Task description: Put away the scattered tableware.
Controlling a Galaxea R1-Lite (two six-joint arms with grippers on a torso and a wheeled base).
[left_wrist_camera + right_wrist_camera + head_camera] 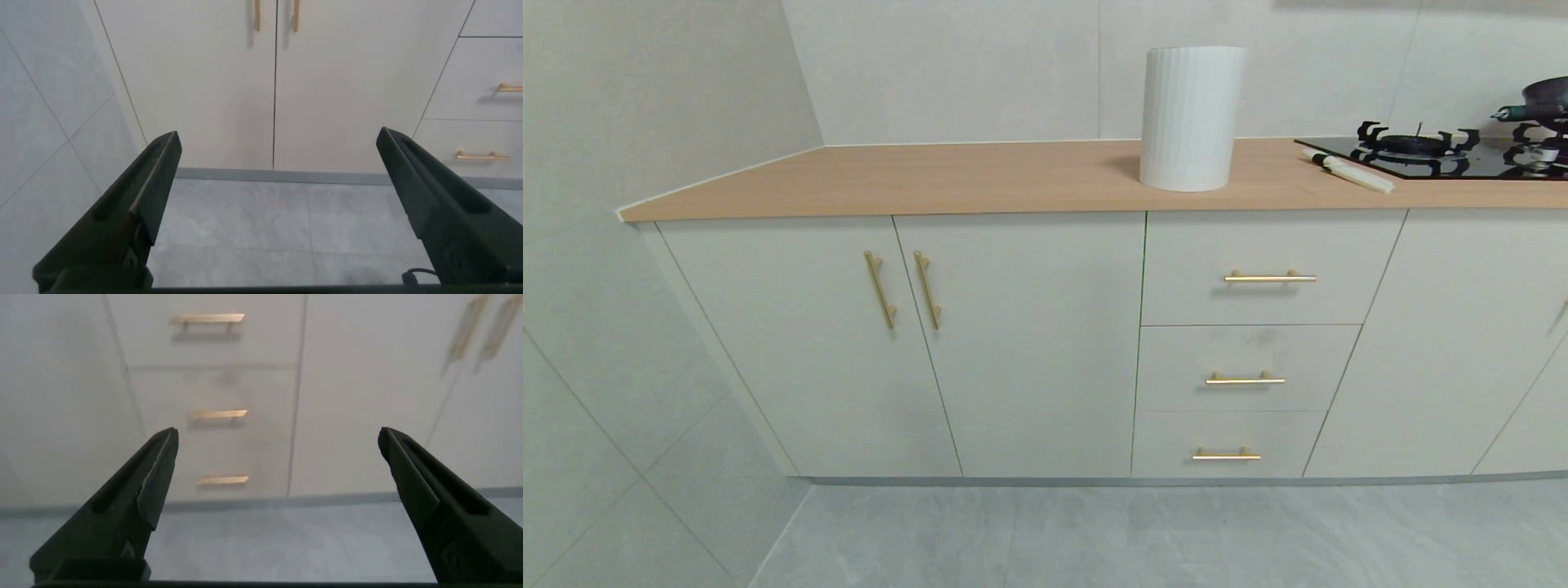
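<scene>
In the head view, a smooth wood-grain countertop point(980, 175) runs from the tiled corner at the left across to the right edge. Below it at centre left is a pair of flat, matt off-white cabinet doors point(1029, 343), each with a slim upright brass handle point(880, 290). To their right is a stack of three drawers point(1258, 245) with horizontal brass bar handles point(1270, 278). Grey stone-look tiles cover the floor point(1176, 539) along the bottom.

At upper centre right, a tall ribbed white container point(1192, 118), cylindrical and matt, stands upright on the countertop. Its inside cannot be seen.

Further right lies the pale utensil point(1349, 172), long and slim with a dark tip. It rests flat on the countertop beside the black glass hob point(1486, 167), well apart from the container. Whether it is a knife or something else is hard to make out. A black cast pan support point(1413, 143) sits on the hob, and a dark pan point(1547, 94) is cut off at the upper right edge.

The left gripper point(278, 140) hangs over the floor before the doors, its dark wedge-shaped fingers point(139, 204) spread wide with nothing between them. The right gripper point(278, 439) faces the drawers, likewise spread wide and holding nothing.
</scene>
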